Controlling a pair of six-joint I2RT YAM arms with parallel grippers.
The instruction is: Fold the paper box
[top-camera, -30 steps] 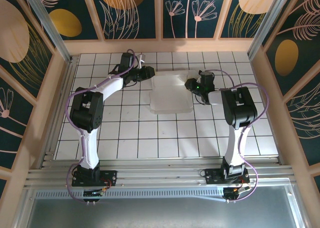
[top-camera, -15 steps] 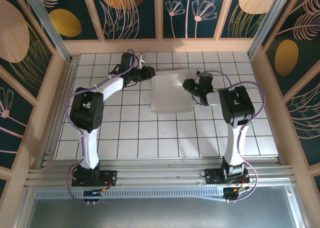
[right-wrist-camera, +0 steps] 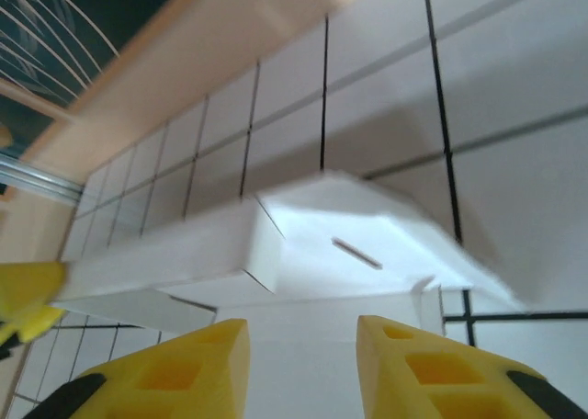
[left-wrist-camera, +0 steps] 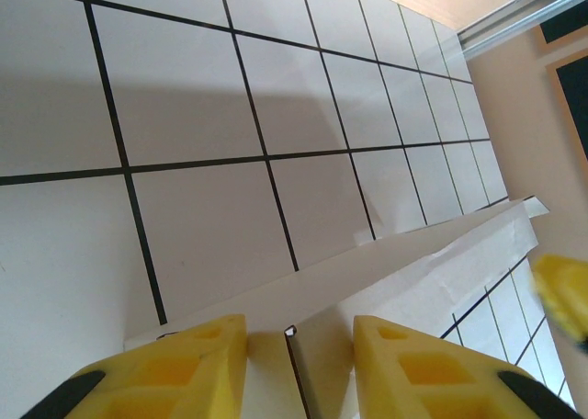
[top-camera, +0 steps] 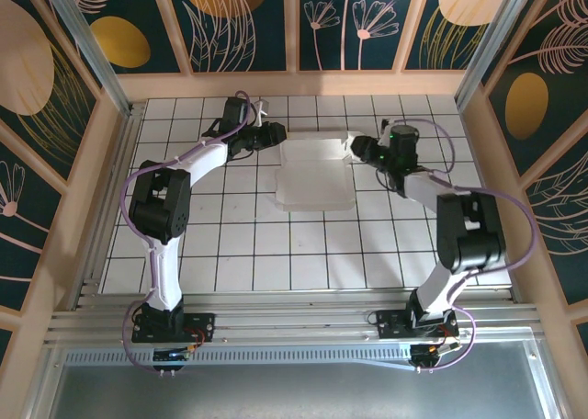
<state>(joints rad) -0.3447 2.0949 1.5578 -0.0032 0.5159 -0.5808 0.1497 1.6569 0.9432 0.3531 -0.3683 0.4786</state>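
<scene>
Left gripper (top-camera: pixel 274 134) sits at the far-left corner of the paper box (top-camera: pixel 315 175). In the left wrist view its yellow fingers (left-wrist-camera: pixel 165 368) stand apart, with a thin edge of the box (left-wrist-camera: pixel 413 281) in the gap, not pinched.

The box lies mid-table on the white tiled table (top-camera: pixel 239 244), toward the far side, a shallow tray with one flap raised at the back.

Right gripper (top-camera: pixel 354 148) is at the box's far-right corner. In the blurred right wrist view its fingers (right-wrist-camera: pixel 441 364) are parted and released, holding nothing, with the box (right-wrist-camera: pixel 303 254) just beyond them.
</scene>
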